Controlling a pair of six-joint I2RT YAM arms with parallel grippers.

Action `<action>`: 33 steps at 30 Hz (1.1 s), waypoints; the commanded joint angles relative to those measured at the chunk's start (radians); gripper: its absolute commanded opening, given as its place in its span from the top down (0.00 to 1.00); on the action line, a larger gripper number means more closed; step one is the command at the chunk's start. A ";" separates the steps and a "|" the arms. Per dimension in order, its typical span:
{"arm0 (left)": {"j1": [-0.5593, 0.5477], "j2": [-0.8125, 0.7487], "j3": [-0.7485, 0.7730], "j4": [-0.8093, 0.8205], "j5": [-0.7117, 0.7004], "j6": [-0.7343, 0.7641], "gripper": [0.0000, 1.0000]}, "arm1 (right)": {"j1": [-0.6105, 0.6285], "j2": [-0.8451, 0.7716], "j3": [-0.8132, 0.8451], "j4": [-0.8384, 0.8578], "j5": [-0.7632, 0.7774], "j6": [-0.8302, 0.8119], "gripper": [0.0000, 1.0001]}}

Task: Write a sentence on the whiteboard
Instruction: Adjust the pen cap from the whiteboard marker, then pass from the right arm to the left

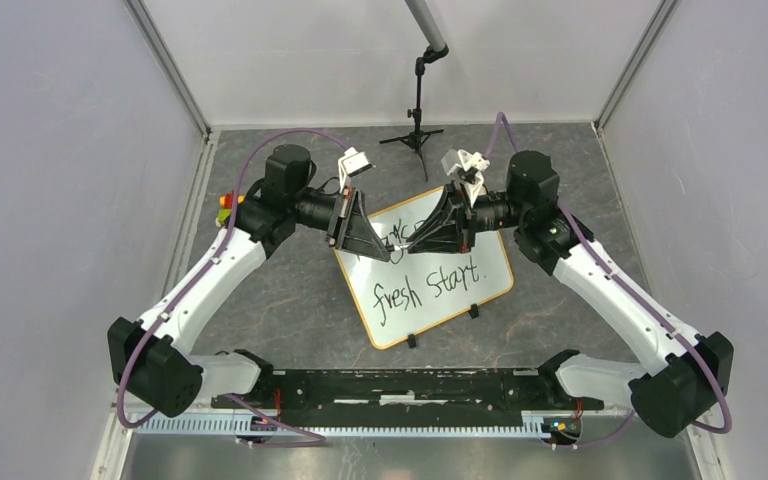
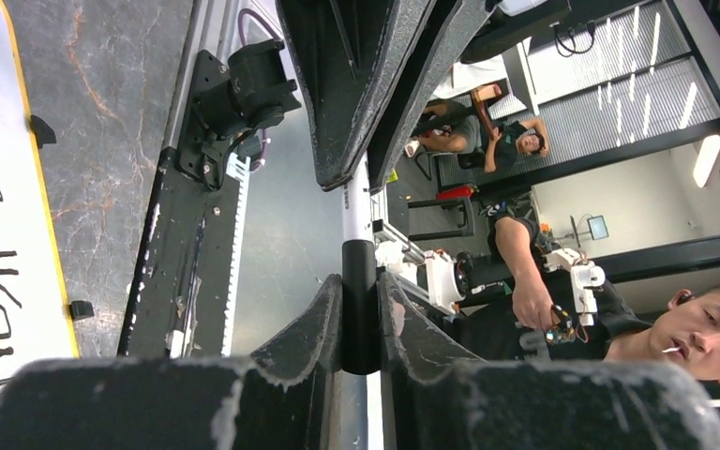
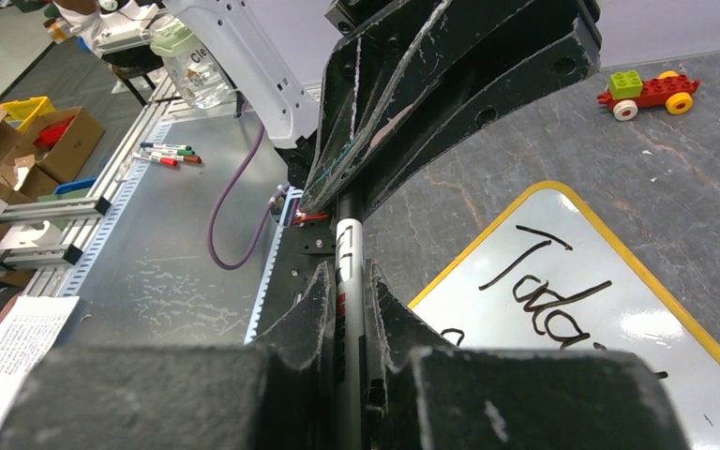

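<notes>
Where the two arms reach in toward each other, the whiteboard (image 1: 463, 300) lies flat on the dark stone-patterned table (image 1: 290, 300), near its middle. It is turned at an angle, so one corner points toward the far wall. Its yellow rim shows all round, and its two black clip feet (image 1: 473, 311) sit on the edge nearest the arm bases.

The sentence (image 1: 427, 285) runs in two lines of black script. The lower line reads "fresh start." in the overhead view. The upper line is mostly covered by the grippers there, though the right wrist view shows it beginning "Toda".

Over that upper line both grippers meet tip to tip on one marker (image 2: 360, 319). The left gripper (image 2: 361, 291) has its fingers pinched on the marker's black end. The right gripper (image 3: 349, 277) has its fingers clamped on the white barrel. The marker lies roughly in line between them. It does not touch the board.

Farther out, a small brick toy car (image 3: 650, 91) with yellow wheels stands on the table past the left arm's elbow, well apart from the board. A black tripod stand (image 1: 418, 125) stands by the far wall. Off the table, a few coloured pens (image 3: 164, 155) lie on a metal bench.
</notes>
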 commanded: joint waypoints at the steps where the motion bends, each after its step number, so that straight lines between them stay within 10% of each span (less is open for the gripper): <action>1: -0.016 0.001 0.063 0.060 -0.061 0.080 0.77 | 0.081 0.039 0.056 -0.086 0.078 -0.100 1.00; 5: 0.075 0.021 0.250 -0.427 -0.195 0.531 0.50 | 0.032 0.028 0.031 -0.100 0.087 -0.089 1.00; 11: 0.080 0.104 0.521 -0.938 -0.445 1.023 0.39 | -0.021 0.019 0.050 -0.198 0.084 -0.170 1.00; 20: -0.173 0.083 0.573 -0.888 -0.845 1.084 0.37 | -0.017 0.009 -0.014 -0.117 0.096 -0.046 1.00; 33: -0.388 0.171 0.623 -0.901 -0.989 1.073 0.49 | 0.029 -0.003 -0.046 -0.078 0.099 -0.002 1.00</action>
